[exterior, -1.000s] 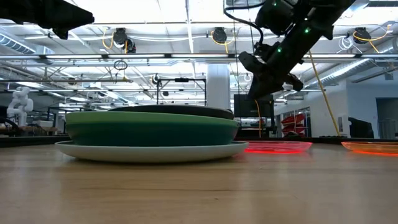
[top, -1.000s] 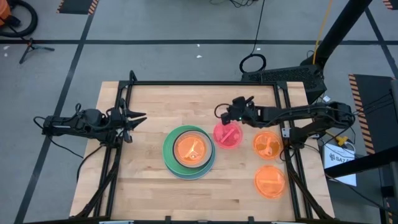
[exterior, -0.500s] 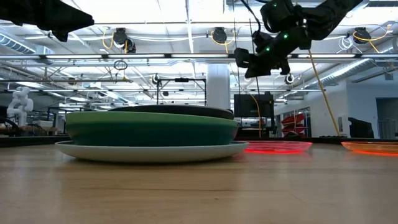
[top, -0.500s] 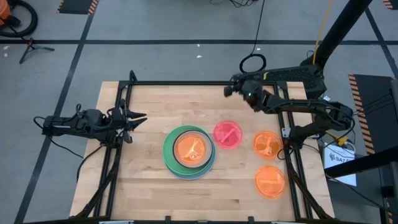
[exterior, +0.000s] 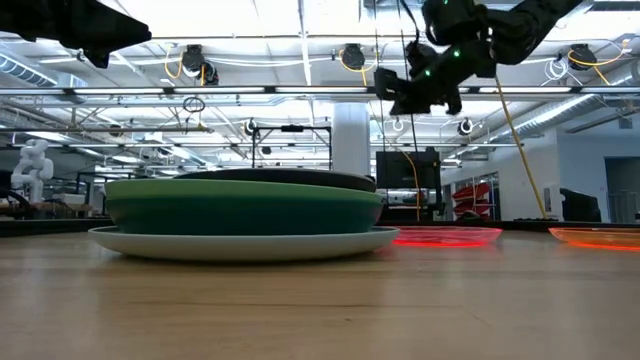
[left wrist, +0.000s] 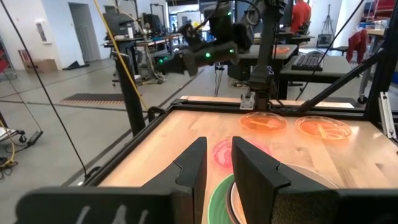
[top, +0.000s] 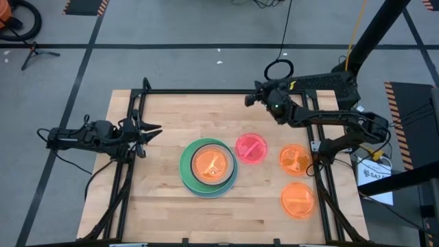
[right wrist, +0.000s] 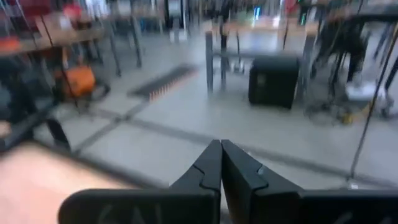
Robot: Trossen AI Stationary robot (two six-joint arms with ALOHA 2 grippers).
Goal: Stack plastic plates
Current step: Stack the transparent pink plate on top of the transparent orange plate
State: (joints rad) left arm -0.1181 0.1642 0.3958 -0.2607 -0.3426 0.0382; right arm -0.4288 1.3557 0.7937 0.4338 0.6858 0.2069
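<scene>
Right hand (top: 251,100) hangs empty, fingers together, above the table's far edge; left hand (top: 155,130) apparently slightly apart

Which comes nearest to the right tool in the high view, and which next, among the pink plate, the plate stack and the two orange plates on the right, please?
From the right tool, raised over the table's far edge:
1. Pink plate, almost straight below it in the picture.
2. Upper orange plate, to the pink plate's right.
3. Plate stack, at the centre; close to the upper orange plate, hard to call.
4. Lower orange plate, near the front right.

Bright overhead ceiling light; right wrist view blurred, perhaps motion.
</scene>
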